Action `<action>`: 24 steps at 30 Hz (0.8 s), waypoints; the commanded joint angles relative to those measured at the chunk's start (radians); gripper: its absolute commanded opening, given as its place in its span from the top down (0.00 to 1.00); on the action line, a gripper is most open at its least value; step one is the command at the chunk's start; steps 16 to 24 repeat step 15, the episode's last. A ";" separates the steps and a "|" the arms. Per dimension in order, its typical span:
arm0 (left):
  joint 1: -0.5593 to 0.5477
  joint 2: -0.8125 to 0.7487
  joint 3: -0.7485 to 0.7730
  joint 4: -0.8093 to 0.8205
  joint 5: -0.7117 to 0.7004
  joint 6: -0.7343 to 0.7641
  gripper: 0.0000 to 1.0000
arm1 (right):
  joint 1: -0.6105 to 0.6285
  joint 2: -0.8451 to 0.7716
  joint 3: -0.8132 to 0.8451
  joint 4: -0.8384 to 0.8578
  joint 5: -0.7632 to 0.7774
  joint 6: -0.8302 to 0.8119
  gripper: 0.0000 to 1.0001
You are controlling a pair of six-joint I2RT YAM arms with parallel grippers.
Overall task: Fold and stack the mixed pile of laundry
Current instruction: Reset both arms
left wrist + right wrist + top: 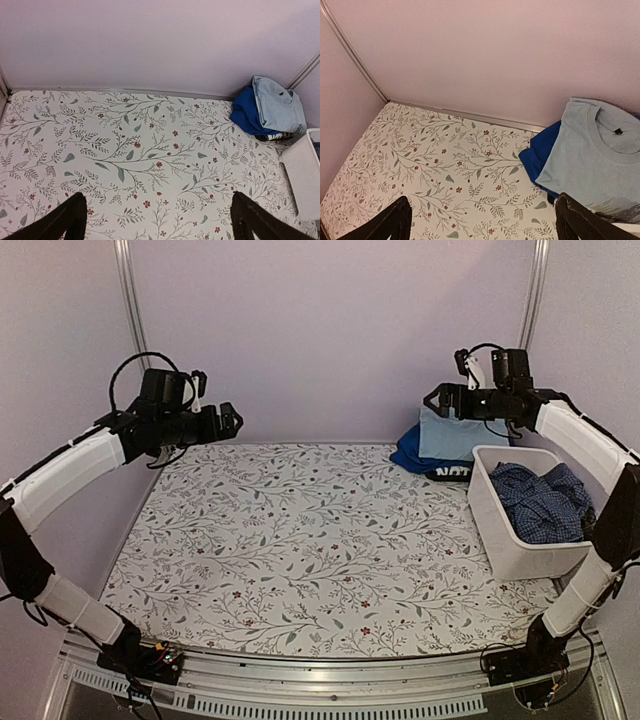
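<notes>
table corner [380, 455] holds laundry [447, 440] near right pincer [437, 400].

Leaf-and-flower covered table [300, 540], folded garment stack [440, 440] at far right corner, white tub [492, 525] just beside it

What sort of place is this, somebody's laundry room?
More likely a robot test booth than a home: plain walls with metal corner posts, two arms bolted to a metal rail, and laundry laid out, with folded shirts at the back and a checked garment in a white tub.
</notes>
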 commanded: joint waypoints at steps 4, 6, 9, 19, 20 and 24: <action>0.043 -0.140 -0.277 0.003 0.051 -0.126 0.00 | 0.110 -0.153 -0.372 0.032 -0.171 0.091 0.01; 0.044 -0.161 -0.345 0.007 0.059 -0.159 0.00 | 0.144 -0.181 -0.454 0.053 -0.170 0.112 0.01; 0.042 -0.193 -0.438 0.033 0.105 -0.194 0.00 | 0.173 -0.206 -0.532 0.070 -0.152 0.143 0.01; 0.046 -0.249 -0.491 0.071 0.110 -0.215 0.00 | 0.182 -0.209 -0.534 0.053 -0.142 0.136 0.01; 0.046 -0.249 -0.491 0.071 0.110 -0.215 0.00 | 0.182 -0.209 -0.534 0.053 -0.142 0.136 0.01; 0.046 -0.249 -0.491 0.071 0.110 -0.215 0.00 | 0.182 -0.209 -0.534 0.053 -0.142 0.136 0.01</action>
